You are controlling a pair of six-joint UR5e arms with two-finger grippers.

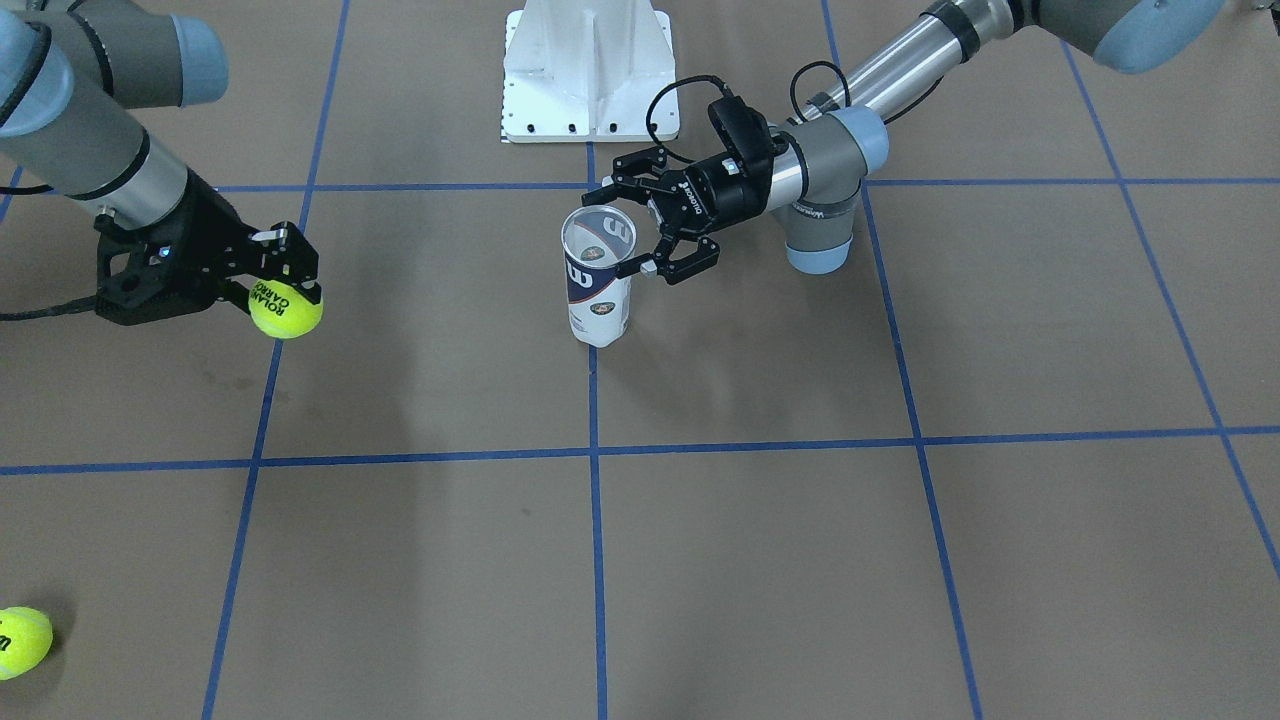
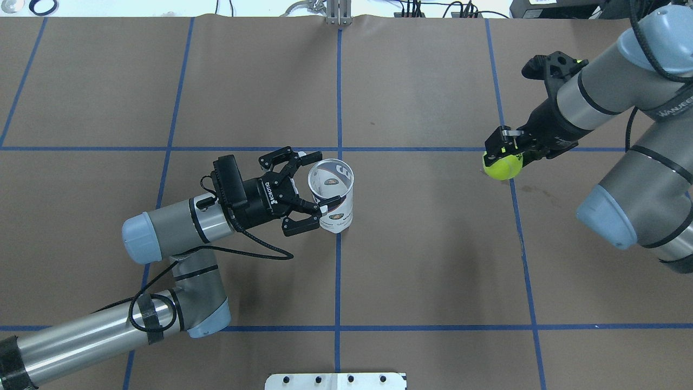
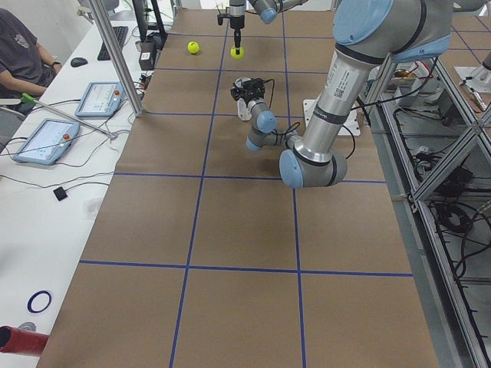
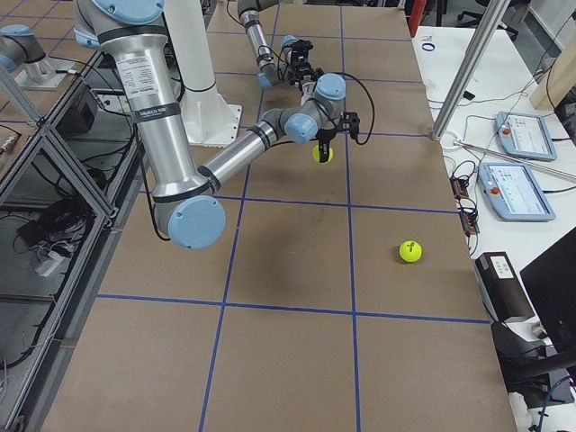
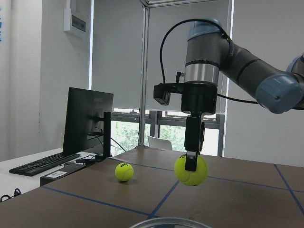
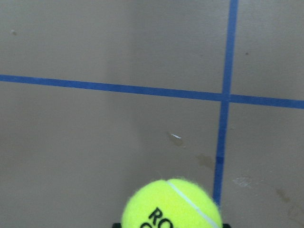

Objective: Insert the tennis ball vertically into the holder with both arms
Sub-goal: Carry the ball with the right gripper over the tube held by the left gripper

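Observation:
The holder (image 1: 598, 295), a clear can with a navy-and-white label, stands upright with its mouth open near the table's middle (image 2: 338, 216). My left gripper (image 1: 625, 228) is open, its fingers on either side of the can's upper part, reaching only its near side (image 2: 316, 184). The can's rim (image 5: 171, 222) shows at the bottom of the left wrist view. My right gripper (image 2: 502, 154) points down and is shut on a yellow tennis ball (image 2: 502, 167), held well above the table far from the can. The ball also shows in the front view (image 1: 285, 308) and the right wrist view (image 6: 171, 204).
A second tennis ball (image 1: 22, 642) lies loose near the table's far corner on my right side (image 4: 410, 251). The white metal base (image 1: 590, 70) stands at my edge of the table. Blue tape lines cross the brown table cover.

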